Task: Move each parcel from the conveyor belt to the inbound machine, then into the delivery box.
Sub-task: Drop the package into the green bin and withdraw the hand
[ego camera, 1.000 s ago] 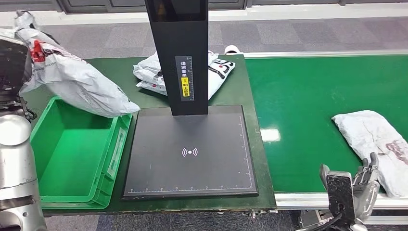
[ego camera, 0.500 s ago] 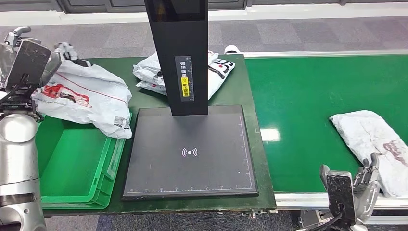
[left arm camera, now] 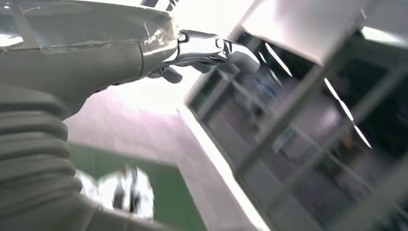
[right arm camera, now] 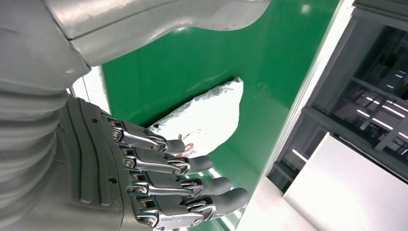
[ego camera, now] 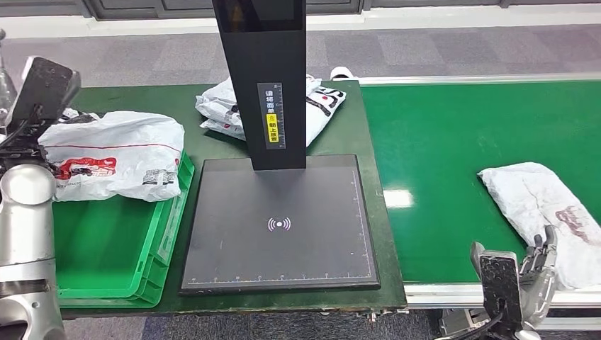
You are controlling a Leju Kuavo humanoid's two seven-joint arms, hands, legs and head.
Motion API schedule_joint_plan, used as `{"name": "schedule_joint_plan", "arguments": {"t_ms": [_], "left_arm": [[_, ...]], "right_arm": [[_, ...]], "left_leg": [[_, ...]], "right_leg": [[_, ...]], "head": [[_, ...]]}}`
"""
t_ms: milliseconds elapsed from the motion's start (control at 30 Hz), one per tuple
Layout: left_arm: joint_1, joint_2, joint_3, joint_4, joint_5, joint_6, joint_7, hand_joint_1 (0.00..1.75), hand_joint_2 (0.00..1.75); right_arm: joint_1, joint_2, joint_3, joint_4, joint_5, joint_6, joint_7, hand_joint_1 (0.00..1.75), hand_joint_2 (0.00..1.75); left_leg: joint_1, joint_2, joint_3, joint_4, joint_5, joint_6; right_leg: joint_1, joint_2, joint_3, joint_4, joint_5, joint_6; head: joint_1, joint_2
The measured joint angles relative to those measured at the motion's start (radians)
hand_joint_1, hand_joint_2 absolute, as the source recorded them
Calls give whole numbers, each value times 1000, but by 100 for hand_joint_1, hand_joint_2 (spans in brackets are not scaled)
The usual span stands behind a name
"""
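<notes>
Parcels: you've got three in head view, and right wrist view adds your right hand [right arm camera: 159,187] empty, fingers apart; left hand [left arm camera: 207,50] unclear.

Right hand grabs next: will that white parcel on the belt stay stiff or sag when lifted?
The white parcel is probably floppy: its wrinkled bag looks soft. The glossy film may slip. It lies flat, so rolling seems unlikely.

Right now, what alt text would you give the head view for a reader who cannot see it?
A white parcel lies across the far rim of the green delivery box, left of the black inbound machine. Another parcel lies on the green conveyor belt, near the right hand.
</notes>
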Motion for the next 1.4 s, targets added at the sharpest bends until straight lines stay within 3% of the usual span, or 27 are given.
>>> {"name": "schedule_joint_plan", "arguments": {"t_ms": [233, 367, 500, 600, 733, 867, 1033, 1300, 1400], "left_arm": [[-2, 30, 59, 47, -144, 123, 26, 0, 0], [20, -3, 69, 19, 81, -21, -150, 0, 175], [112, -73, 3, -94, 336, -148, -242, 0, 175], [224, -130, -76, -176, 460, -196, -307, 0, 175], [390, -192, -189, -246, 593, -250, -422, 0, 175], [490, -247, -264, -255, 704, -317, -469, 0, 175], [536, -297, -312, -235, 740, -363, -479, 0, 175], [549, -353, -331, -202, 761, -422, -465, 0, 175], [549, -371, -332, -184, 764, -432, -463, 0, 175]], "right_arm": [[-5, 2, 0, -3, 6, 5, 10, 0, 175], [-9, 2, -2, -4, 30, 14, 37, 0, 175], [-31, -2, -23, 3, 98, 71, 77, 0, 175], [-82, -39, -44, 56, 201, 99, 134, 0, 175], [-180, -137, -69, 185, 326, 112, 211, 0, 175], [-309, -260, -99, 363, 472, 144, 293, 0, 175], [-467, -406, -110, 619, 562, 146, 328, 0, 175], [-634, -523, -111, 933, 703, 141, 414, 0, 175], [-697, -555, -110, 1057, 743, 199, 430, 0, 175]], "left_leg": [[0, 0, 0, 0, 0, 0], [0, -3, 0, 0, 1, 1], [-1, -2, 1, 0, 0, 2], [-4, 4, 2, 0, -2, 5], [-6, 4, 3, 0, -3, 7], [-8, 3, 2, 1, -3, 10], [-8, 2, 2, 1, -1, 13], [-8, 0, 1, 1, 0, 13], [-8, -1, 1, 1, 0, 13]], "right_leg": [[0, 0, 0, 0, 0, 0], [-1, -3, 1, -1, 0, 0], [-4, -1, 2, -1, 0, 1], [-6, 3, 2, -2, 1, 3], [-9, 3, 3, -2, 0, 6], [-10, 3, 3, -3, 1, 9], [-10, 1, 3, -3, 2, 11], [-10, -2, 4, -2, 2, 11], [-10, -2, 4, -3, 2, 11]], "head": [[0, 0], [0, 0], [0, 0], [0, 0], [0, 0], [0, 0], [0, 0], [0, 0], [0, 0]]}}
